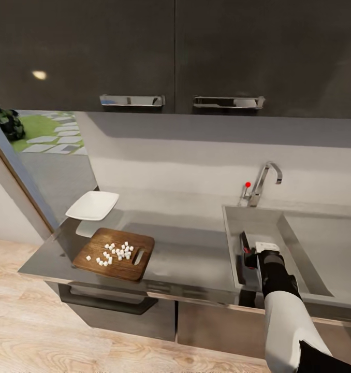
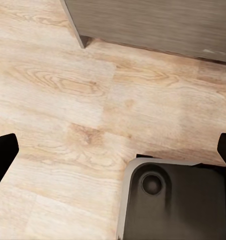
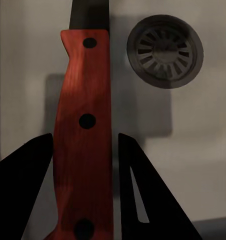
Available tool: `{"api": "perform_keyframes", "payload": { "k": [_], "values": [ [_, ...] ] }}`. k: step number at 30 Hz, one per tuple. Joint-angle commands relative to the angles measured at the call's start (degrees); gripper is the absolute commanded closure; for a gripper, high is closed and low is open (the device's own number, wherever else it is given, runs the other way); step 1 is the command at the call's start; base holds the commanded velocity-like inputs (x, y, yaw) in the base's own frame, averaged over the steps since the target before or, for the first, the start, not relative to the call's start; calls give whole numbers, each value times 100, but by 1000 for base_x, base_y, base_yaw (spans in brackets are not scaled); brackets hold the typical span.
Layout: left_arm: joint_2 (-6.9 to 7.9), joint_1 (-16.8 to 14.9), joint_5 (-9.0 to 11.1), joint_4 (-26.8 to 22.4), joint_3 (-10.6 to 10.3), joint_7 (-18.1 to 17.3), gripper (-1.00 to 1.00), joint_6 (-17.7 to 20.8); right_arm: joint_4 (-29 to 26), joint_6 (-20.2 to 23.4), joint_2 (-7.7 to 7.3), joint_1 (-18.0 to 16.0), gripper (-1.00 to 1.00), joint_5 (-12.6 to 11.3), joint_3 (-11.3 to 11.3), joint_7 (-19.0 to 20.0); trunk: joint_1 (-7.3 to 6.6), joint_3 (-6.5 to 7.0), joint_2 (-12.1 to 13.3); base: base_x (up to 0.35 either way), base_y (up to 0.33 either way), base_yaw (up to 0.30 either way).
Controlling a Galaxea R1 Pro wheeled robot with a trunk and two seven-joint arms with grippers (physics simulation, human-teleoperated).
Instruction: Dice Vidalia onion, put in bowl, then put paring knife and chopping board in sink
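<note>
Head view: the right hand (image 1: 249,252) reaches down into the sink (image 1: 279,223) near its front left corner, carrying the paring knife (image 1: 245,243). The chopping board (image 1: 115,253) lies at the table's (image 1: 191,254) front left edge with the diced onion (image 1: 116,252) spread on it, and the bowl (image 1: 93,205) sits just behind the board toward the left end (it looks unfilled from here). Left wrist view: the left hand (image 2: 113,155) hangs with its fingers spread wide over the wooden floor (image 2: 68,100), holding nothing. Right wrist view: the right hand's fingers flank the knife's red-orange handle, apparently gripping it, with the drain (image 3: 165,51) beside the blade. To finish well, lower until the knife lies flat on the basin floor, then part the fingers and withdraw straight upward.
</note>
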Motion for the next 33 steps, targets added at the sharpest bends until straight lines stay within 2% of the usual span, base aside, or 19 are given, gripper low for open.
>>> {"api": "perform_keyframes", "payload": {
  "k": [1,10,11,22,23,26,29,31,33],
  "values": [
    [9,-1,26,-12,-48,51,-100,-9,-12,11,8,-7,100,60,-27,49,4,-12,-12,0,0,0],
    [9,-1,26,7,-48,51,-100,-9,-16,10,8,-7,100,60,-27,50,4,-14,-12,0,0,0],
    [9,-1,26,10,-48,51,-100,-9,-17,10,8,-7,-100,60,-26,53,4,-14,-12,0,0,0],
    [9,-1,26,18,-48,52,-100,-9,-153,10,16,-7,-100,59,-23,66,4,-14,-12,0,0,0],
    [9,-1,26,20,-48,52,-100,-9,-369,13,20,-7,-100,55,-22,76,4,-14,-12,0,0,0],
    [9,-1,26,3,-45,39,-100,-9,-1594,76,136,-7,-100,45,11,270,4,-14,-12,0,0,0],
    [9,-1,26,6,-47,35,-100,-9,-2185,215,274,-7,-100,54,15,779,4,-14,-12,0,0,0],
    [11,-1,26,15,-48,34,-100,-9,-2723,360,296,-7,-100,103,15,1275,4,-14,-12,0,0,0],
    [10,-1,26,14,-48,34,-100,-9,-2907,397,296,-7,-100,179,14,1417,4,-14,-12,0,13,0]
  ]
}}
